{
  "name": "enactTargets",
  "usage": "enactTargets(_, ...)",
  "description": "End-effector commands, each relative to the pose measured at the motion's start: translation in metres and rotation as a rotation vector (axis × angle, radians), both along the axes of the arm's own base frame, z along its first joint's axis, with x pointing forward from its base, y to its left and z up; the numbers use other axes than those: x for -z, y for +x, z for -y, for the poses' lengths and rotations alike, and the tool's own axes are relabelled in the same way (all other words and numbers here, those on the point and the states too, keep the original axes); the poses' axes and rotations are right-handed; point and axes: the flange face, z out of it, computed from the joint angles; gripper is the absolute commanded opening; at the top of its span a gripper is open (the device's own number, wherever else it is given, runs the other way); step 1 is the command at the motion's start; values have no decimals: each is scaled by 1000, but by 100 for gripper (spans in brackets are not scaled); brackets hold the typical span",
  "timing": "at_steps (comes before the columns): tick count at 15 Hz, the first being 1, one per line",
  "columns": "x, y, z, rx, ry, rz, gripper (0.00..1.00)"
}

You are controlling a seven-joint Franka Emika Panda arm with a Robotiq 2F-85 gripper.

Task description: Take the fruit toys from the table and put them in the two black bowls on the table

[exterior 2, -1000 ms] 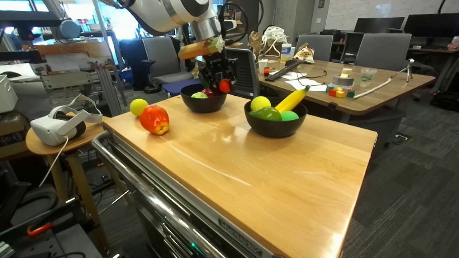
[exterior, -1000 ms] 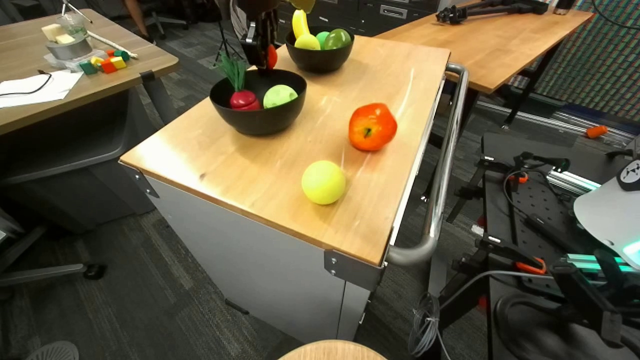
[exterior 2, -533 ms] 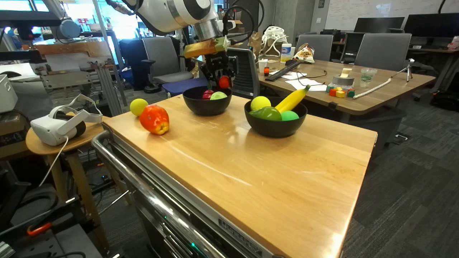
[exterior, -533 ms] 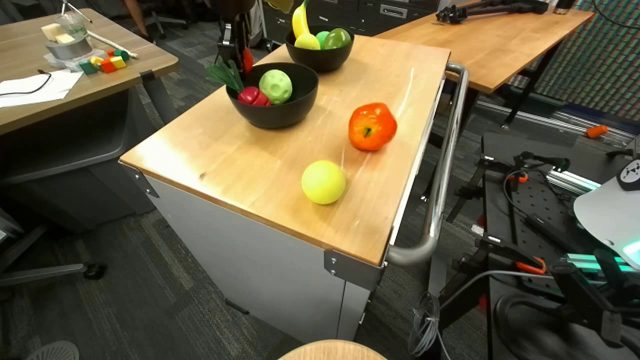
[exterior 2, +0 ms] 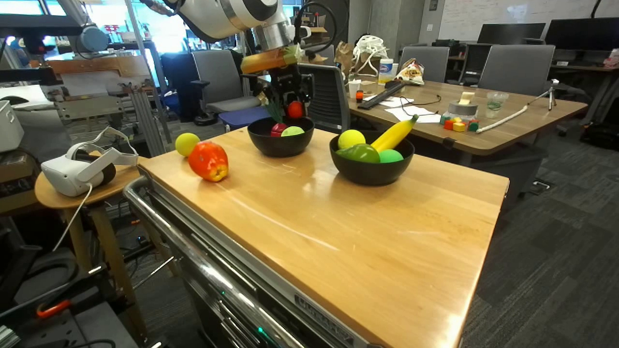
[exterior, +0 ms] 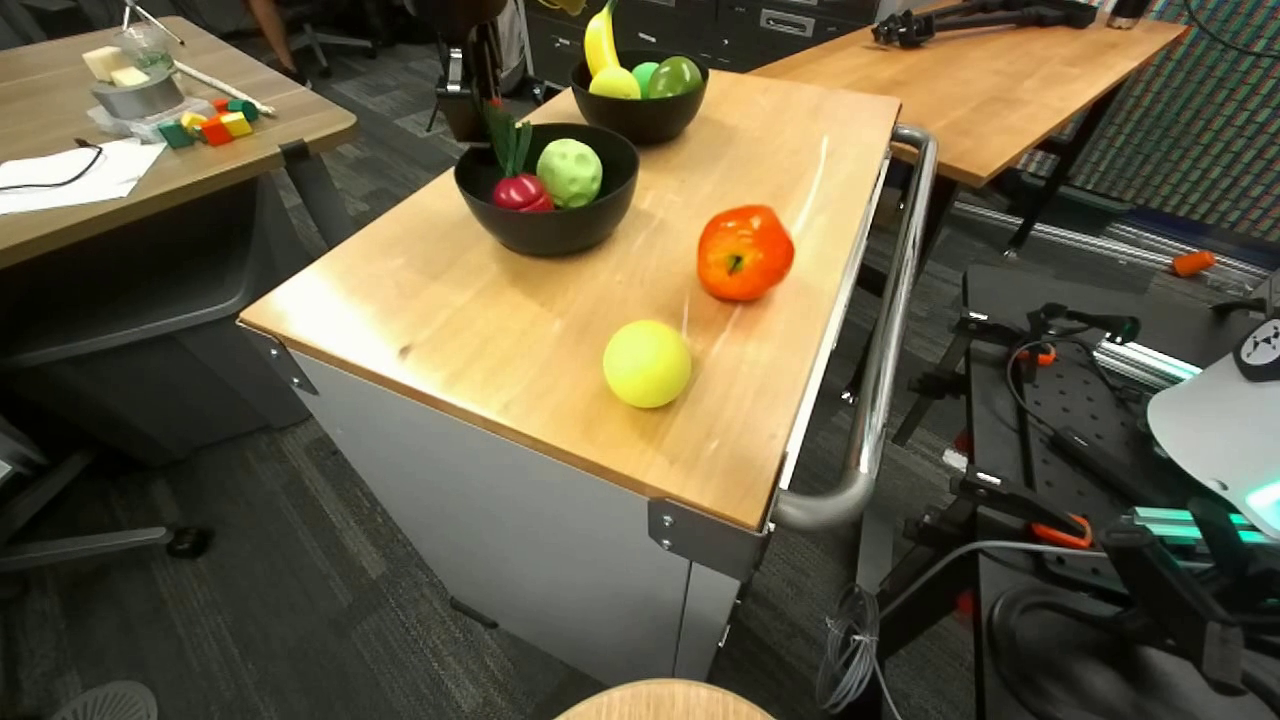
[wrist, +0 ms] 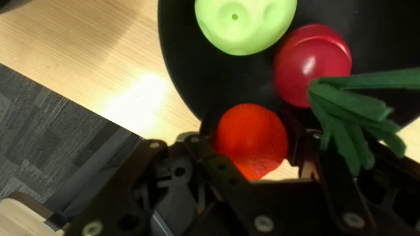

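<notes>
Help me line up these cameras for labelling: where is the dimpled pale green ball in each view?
In an exterior view: dimpled pale green ball, upper middle, in a black bowl.
In an exterior view: the ball, just above and left of centre.
Wrist view: the ball, at the top edge, partly cut off.
Shared landmark: red toy with green leaves, beside the ball in that bowl.

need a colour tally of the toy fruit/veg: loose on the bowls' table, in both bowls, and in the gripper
Yellow: 3 (banana, round piece in its bowl, loose ball)
Green: 3 (dark piece, bright piece, pale ball)
Red to orange-red: 3 (leafy radish-like piece, large loose fruit, small fruit in the gripper)
Total: 9
</notes>
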Motion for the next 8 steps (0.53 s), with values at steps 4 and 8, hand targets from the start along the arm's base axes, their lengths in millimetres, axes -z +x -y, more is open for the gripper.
enactTargets(4,-6,-21,3,-8,-3,-43,88)
enactTargets(8,-30,-57,6,6,-34,13,100)
